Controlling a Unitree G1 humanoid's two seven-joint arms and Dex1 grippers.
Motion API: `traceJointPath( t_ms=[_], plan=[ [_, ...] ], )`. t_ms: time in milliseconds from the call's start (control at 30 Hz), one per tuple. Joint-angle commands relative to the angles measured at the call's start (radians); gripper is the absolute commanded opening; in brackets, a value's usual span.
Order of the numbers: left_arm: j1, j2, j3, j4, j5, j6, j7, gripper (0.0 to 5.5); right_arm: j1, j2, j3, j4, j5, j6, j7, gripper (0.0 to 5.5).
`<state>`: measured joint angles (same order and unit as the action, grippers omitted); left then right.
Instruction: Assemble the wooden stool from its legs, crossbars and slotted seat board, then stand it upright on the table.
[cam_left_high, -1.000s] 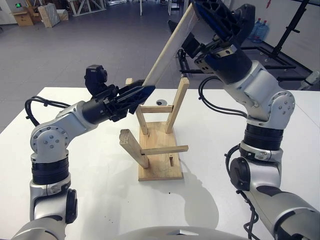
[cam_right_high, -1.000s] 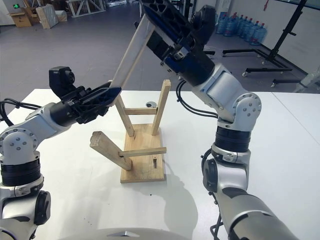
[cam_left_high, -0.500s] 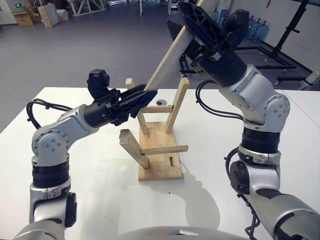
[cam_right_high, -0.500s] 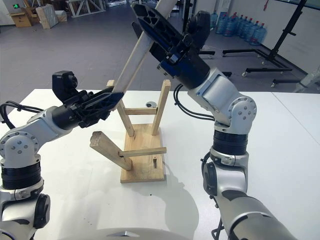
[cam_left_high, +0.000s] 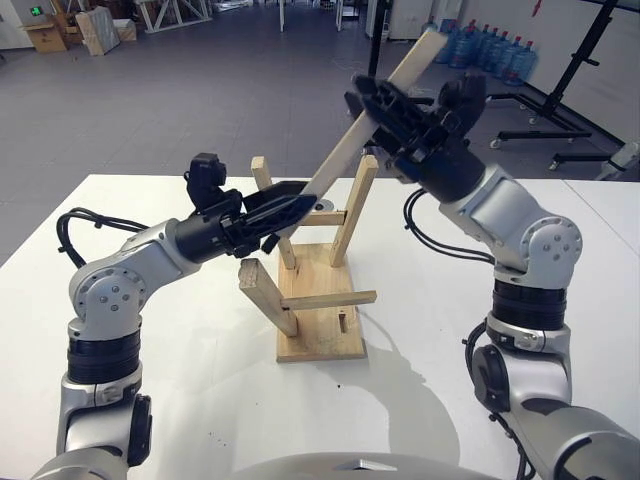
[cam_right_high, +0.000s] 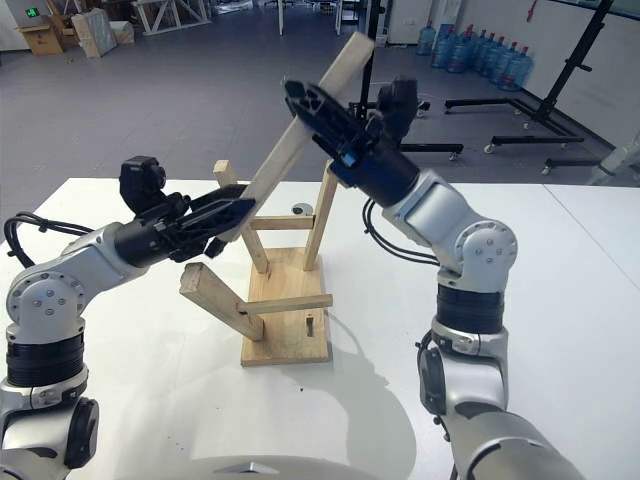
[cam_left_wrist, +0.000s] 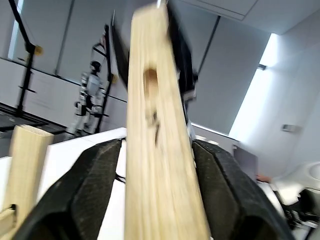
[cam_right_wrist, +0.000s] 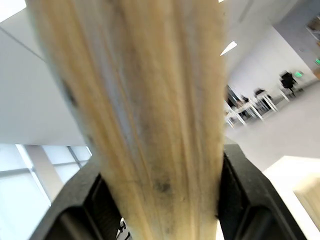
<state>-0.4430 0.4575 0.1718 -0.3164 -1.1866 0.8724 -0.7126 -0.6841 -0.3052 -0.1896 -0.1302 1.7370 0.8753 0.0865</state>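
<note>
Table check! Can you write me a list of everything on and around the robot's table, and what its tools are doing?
Surface: white table, a few dark specks near the front.
Job's things: seat board lies flat; three legs stick up from it, the near one tilted; one crossbar joins the far two, another is fixed to the near one only. A loose leg is held slanted above.
Clutter: small round thing behind the stool; cannot tell what.
Tools: left tool grips the loose leg's lower end, right tool grips it higher up.
Cables: black cables on both arms, away from the wood.
Surroundings: grey floor, water bottles, black stand.
</note>
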Motion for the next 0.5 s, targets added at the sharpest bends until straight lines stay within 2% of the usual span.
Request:
traceJointPath(
  t_ms=[33, 133, 333, 500],
  plan=[
    [-0.014, 0.002, 0.0, -0.03, 0.053, -0.05, 0.018, 3.15, 0.028, -0.013, 0.014, -0.024, -0.037, 0.014, 0.014, 2.07],
    [-0.037, 0.003, 0.009, -0.032, 0.069, -0.079, 0.034, 3.57, 0.037, -0.016, 0.017, -0.017, -0.063, 0.014, 0.025, 2.05],
    [-0.084, -0.02, 0.118, -0.004, 0.045, -0.141, 0.168, 4.58, 0.047, -0.041, -0.005, 0.006, -0.127, 0.01, 0.055, 2.05],
    [-0.049, -0.053, 0.217, -0.039, 0.024, -0.196, 0.345, 5.28, 0.056, -0.174, -0.087, 0.07, -0.26, -0.002, 0.174, 2.05]
  ],
)
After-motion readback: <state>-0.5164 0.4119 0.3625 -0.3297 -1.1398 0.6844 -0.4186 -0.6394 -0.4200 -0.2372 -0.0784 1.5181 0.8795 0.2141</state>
